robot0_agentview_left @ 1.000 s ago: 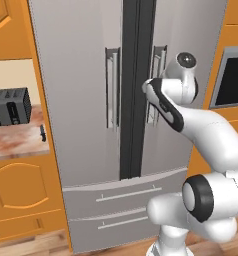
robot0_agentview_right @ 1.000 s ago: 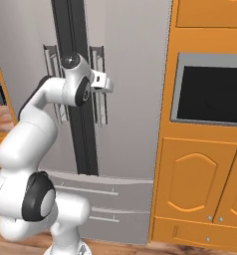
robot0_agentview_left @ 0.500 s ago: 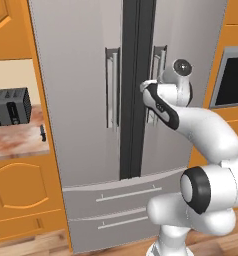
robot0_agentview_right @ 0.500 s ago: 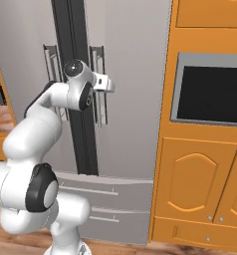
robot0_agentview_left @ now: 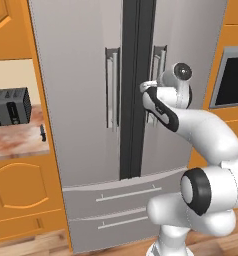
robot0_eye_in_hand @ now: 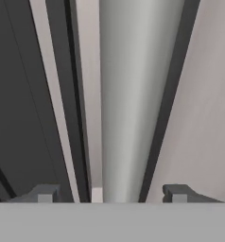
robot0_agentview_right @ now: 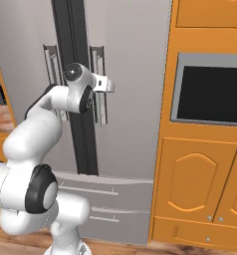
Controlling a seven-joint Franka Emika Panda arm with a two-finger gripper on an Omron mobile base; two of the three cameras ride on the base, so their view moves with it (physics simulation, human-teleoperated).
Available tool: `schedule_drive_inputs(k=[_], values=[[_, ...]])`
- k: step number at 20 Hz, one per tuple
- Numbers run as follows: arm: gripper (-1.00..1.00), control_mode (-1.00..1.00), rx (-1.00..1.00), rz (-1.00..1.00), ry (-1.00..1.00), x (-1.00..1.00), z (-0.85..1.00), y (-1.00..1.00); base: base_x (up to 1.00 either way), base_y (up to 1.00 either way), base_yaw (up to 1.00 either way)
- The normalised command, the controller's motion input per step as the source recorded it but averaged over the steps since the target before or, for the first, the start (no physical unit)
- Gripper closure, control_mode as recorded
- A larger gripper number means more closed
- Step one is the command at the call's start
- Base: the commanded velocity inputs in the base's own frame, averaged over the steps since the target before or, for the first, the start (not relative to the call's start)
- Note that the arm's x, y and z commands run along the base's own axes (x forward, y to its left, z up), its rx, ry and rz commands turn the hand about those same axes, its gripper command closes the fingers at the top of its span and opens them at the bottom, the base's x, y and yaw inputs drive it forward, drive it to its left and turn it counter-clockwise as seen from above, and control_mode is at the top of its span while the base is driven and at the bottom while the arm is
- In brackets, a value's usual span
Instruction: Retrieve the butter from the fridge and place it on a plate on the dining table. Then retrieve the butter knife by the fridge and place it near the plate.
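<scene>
You have the gripper [robot0_eye_in_hand: 109,194] up against the right-hand door of the fridge [robot0_agentview_left: 86,65], at the level of its bar handle [robot0_eye_in_hand: 126,94]. In the hand view that handle runs straight up the middle, between the two fingertips [robot0_eye_in_hand: 43,193], one tip to either side of it. The jaws stand apart with a gap on both sides of the bar; nothing is clamped yet, so treat the gripper as released.

The relation that matters: the handle's long axis is vertical, and the jaws straddle it crosswise, so closing should pinch it across its narrow width. In the left base view the hand sits at the handle just right of the dark centre strip [robot0_agentview_left: 133,75], which puts the handle directly ahead of the gripper rather than off to a side.

Both fridge doors are shut. The butter is therefore presumably inside and cannot be confirmed. A thin dark sliver, probably the butter knife [robot0_agentview_left: 42,133], stands at the right edge of the marbled counter [robot0_agentview_left: 13,142] left of the fridge, well apart from the arm.

My judgement: closing on the handle is the step in hand, and the door pull follows.
</scene>
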Motion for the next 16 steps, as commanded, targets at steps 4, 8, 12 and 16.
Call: schedule_drive_inputs(k=[4, 8, 12, 16], values=[[1.00, -1.00, 0.00, 0.00, 0.00, 0.03, 0.00, 0.00, 0.00, 0.00, 0.00], [1.00, -1.00, 0.00, 0.00, -0.02, -0.16, 0.00, -0.20, 0.00, 0.00, 0.00], [1.00, -1.00, 0.03, 0.02, -0.03, -0.54, 0.12, -0.49, 0.00, 0.00, 0.00], [1.00, -1.00, 0.03, 0.07, 0.00, -0.85, 0.23, -0.60, 0.00, 0.00, 0.00]])
